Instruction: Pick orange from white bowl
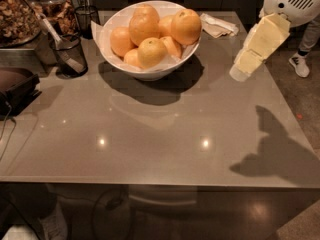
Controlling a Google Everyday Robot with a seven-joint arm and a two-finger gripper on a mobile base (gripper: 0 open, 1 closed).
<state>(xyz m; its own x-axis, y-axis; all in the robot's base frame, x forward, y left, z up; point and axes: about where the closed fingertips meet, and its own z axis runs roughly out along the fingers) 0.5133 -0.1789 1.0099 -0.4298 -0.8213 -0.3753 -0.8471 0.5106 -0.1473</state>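
The white bowl [150,71] stands at the back middle of the grey table [150,134], lined with white paper and piled with several fruits. The orange [145,25], the largest, tall and oval, sits on top of the pile left of centre. A rounder orange with a dimpled top [186,26] lies to its right, and a smaller yellowish fruit [151,52] lies in front. My gripper [240,70], cream-coloured, hangs above the table's right side, right of the bowl and apart from it, pointing down and to the left.
A black mesh cup [70,56] holding a utensil stands left of the bowl, and another mesh cup [86,16] stands behind it. Folded napkins [219,25] lie at the back right. Jars of food [20,16] and a dark object [17,86] line the left edge. A person's shoe [301,65] is on the floor at right.
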